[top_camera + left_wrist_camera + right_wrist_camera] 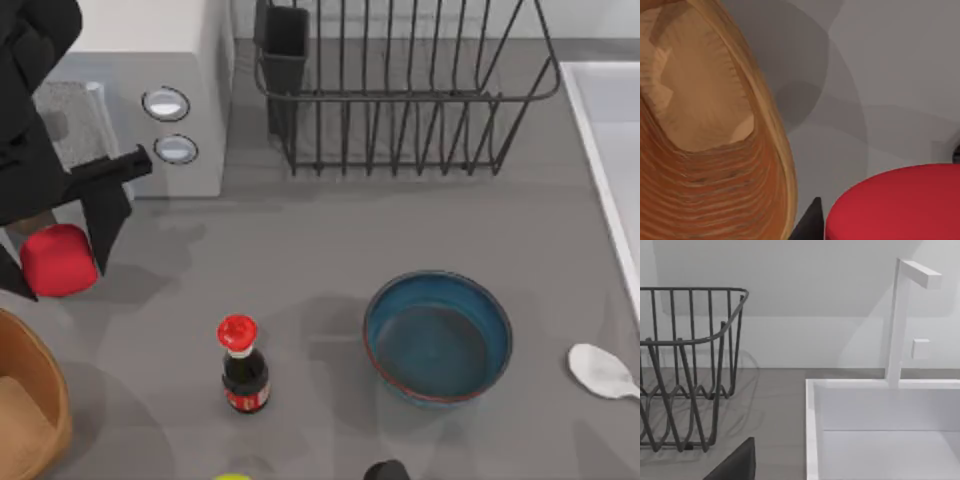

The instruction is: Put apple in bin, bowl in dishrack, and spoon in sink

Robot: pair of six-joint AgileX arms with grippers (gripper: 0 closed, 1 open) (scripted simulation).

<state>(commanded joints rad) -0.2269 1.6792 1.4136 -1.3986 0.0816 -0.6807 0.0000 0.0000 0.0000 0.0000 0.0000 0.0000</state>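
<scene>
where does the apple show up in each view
Top view: the apple sits at the left edge, between the left gripper fingers, above the bin.
Left wrist view: the apple is the red mass at the lower corner, beside the bin.
Right wrist view: not in it.
Shared landmark: the bin.

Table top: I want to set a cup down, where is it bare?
Bare: between the dishrack and blue bowl. Crowded: left, where the left hand holds the apple by the bin.
</scene>
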